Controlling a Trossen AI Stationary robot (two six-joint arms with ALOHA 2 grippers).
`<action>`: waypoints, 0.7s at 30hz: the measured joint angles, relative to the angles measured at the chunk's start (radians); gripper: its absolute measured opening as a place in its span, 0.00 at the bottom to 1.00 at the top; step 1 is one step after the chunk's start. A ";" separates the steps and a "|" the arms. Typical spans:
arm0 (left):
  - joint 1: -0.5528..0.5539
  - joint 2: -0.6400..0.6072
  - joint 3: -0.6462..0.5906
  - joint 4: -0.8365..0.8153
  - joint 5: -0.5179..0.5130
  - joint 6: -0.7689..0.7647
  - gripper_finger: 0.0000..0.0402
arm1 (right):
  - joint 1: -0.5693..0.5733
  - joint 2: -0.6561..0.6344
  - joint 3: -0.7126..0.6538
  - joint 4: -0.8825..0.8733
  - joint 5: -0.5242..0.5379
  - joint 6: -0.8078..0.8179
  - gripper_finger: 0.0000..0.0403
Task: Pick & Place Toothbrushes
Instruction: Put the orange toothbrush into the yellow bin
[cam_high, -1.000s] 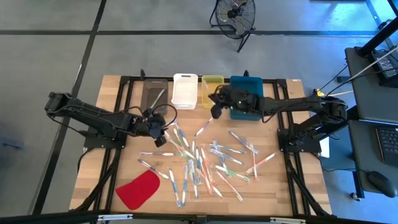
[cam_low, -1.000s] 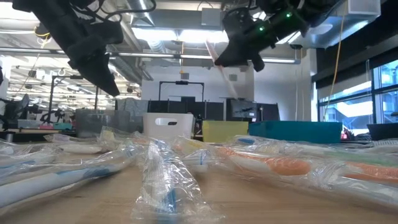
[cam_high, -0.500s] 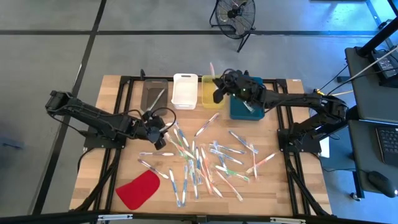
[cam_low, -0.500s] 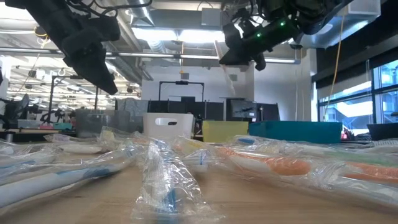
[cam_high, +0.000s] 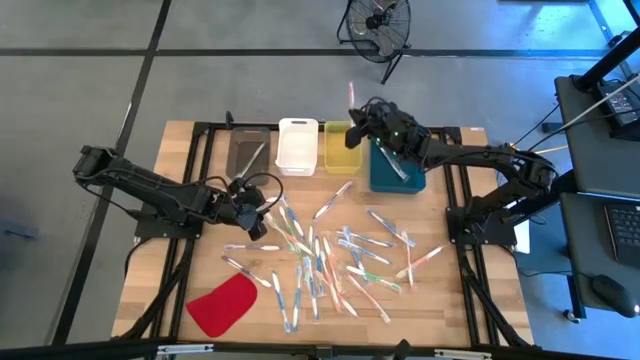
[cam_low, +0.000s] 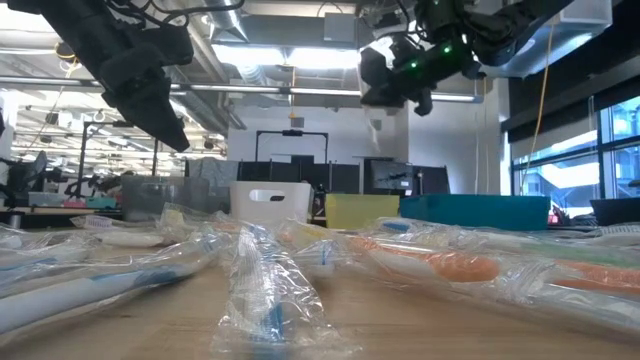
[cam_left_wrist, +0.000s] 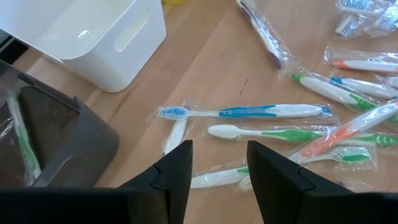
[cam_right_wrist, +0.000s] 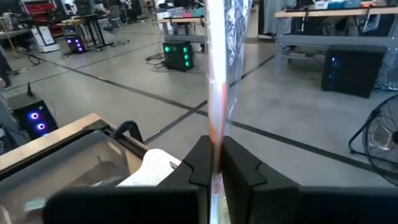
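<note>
Wrapped toothbrush (cam_right_wrist: 219, 68) upright, pinched in right tool (cam_right_wrist: 214, 163).

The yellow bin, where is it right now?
In the high view, the yellow bin sits at the table's far edge between the white bin and the teal bin, under the right end effector.

I see four plastic bins (cam_high: 297, 146) in a row along the far edge of the wooden table (cam_high: 190, 175), the wrapped plastic toothbrushes (cam_high: 330, 255) scattered across its middle in front of them, and the flat red piece (cam_high: 223, 304) near its front-left corner.
</note>
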 joint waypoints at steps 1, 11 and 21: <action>0.000 0.000 0.000 0.000 0.000 -0.001 0.37 | -0.002 0.000 0.000 0.001 -0.001 0.015 0.05; 0.000 0.000 0.000 0.000 -0.015 -0.002 0.37 | -0.033 0.000 0.105 -0.233 -0.056 0.066 0.05; 0.000 0.000 0.000 0.001 -0.016 -0.006 0.37 | -0.035 0.088 0.262 -0.478 -0.088 0.074 0.07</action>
